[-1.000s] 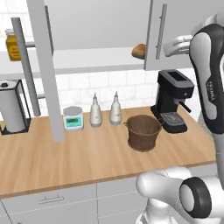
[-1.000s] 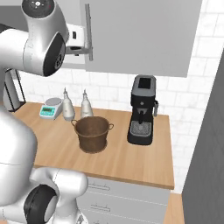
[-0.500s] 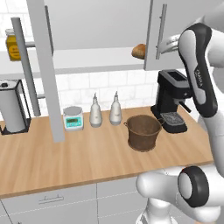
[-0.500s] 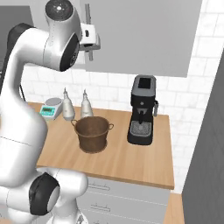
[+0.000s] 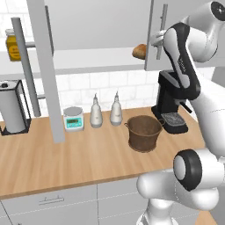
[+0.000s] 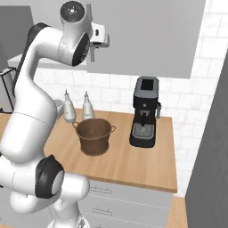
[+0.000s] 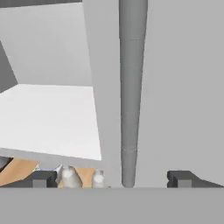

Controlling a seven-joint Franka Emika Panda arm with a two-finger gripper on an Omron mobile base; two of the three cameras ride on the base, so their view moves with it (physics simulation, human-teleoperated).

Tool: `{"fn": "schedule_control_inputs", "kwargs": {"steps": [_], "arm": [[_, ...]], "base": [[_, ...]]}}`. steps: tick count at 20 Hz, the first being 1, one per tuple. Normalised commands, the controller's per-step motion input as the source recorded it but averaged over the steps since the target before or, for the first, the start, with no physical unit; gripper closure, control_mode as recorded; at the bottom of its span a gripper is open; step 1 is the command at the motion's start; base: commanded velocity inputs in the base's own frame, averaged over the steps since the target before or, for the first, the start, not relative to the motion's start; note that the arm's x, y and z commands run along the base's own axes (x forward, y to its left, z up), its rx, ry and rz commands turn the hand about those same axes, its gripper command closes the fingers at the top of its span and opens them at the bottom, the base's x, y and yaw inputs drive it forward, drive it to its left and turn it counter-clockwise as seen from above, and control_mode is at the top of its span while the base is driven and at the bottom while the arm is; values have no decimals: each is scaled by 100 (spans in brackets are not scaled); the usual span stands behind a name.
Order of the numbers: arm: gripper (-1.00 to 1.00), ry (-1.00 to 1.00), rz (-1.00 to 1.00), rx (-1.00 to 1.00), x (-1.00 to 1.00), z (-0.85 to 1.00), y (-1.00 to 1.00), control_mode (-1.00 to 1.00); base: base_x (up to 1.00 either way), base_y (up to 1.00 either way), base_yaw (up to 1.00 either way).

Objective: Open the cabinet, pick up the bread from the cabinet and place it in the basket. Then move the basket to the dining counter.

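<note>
Left base view: the grey two-door wall cabinet (image 5: 105, 26) stands open, the small golden-brown bread roll (image 5: 139, 51) on its white shelf above the dark brown woven basket (image 5: 144, 132). Hand view: the two-finger gripper (image 7: 111, 178) is spread wide, empty, the silver bar handle (image 7: 130, 87) between its tips.

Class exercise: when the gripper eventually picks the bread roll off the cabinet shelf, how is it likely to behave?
The bread is small and rounded, so a nudge would probably roll it along the white shelf. It looks light for its size. A browned crust suggests a soft crumb beneath, so a hard squeeze would likely dent it.
</note>
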Motion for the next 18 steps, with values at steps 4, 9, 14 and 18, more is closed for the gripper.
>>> {"fn": "schedule_control_inputs", "kwargs": {"steps": [4, 9, 14, 18], "arm": [[-100, -5, -6, 5, 55, 0, -1, -100], [-100, -3, -1, 5, 52, -6, -8, -100], [-100, -1, 0, 3, 51, 0, -12, -100], [-100, 0, 0, 1, 33, -5, -6, -100]], "base": [[0, 0, 0], [0, 0, 0], [0, 0, 0], [0, 0, 0]]}}
